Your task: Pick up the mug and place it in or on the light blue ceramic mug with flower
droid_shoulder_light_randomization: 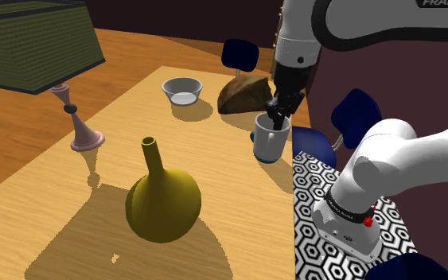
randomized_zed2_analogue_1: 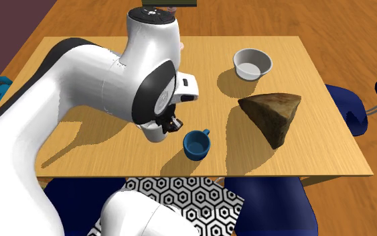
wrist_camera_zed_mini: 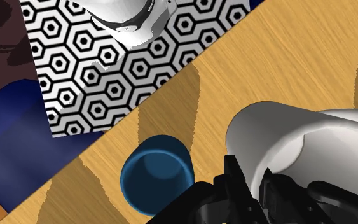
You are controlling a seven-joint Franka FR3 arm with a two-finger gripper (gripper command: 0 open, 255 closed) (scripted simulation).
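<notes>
My black gripper [droid_shoulder_light_randomization: 278, 118] is shut on the rim of a white mug [droid_shoulder_light_randomization: 270, 139], near the table edge beside the stand. A dark blue mug [randomized_zed2_analogue_1: 197, 144] stands upright on the wooden table [randomized_zed2_analogue_1: 100, 144], with its handle pointing away from the stand. In the shoulder view only a blue sliver of that mug [droid_shoulder_light_randomization: 267, 158] peeks out under the white mug's base. In the wrist view the white mug [wrist_camera_zed_mini: 285, 143] is clasped between the fingers of my gripper [wrist_camera_zed_mini: 247, 191]. The blue mug [wrist_camera_zed_mini: 155, 175] lies lower and to one side of it. My arm hides the white mug in the second exterior view.
A grey bowl [droid_shoulder_light_randomization: 182, 90] and a brown wedge-shaped lump [droid_shoulder_light_randomization: 244, 94] sit further along the table. An olive-yellow long-necked vase [droid_shoulder_light_randomization: 162, 199] and a lamp with a pink foot [droid_shoulder_light_randomization: 83, 137] stand toward the shoulder view's left. The hexagon-patterned stand [droid_shoulder_light_randomization: 325, 187] and blue chairs [droid_shoulder_light_randomization: 357, 111] border the table.
</notes>
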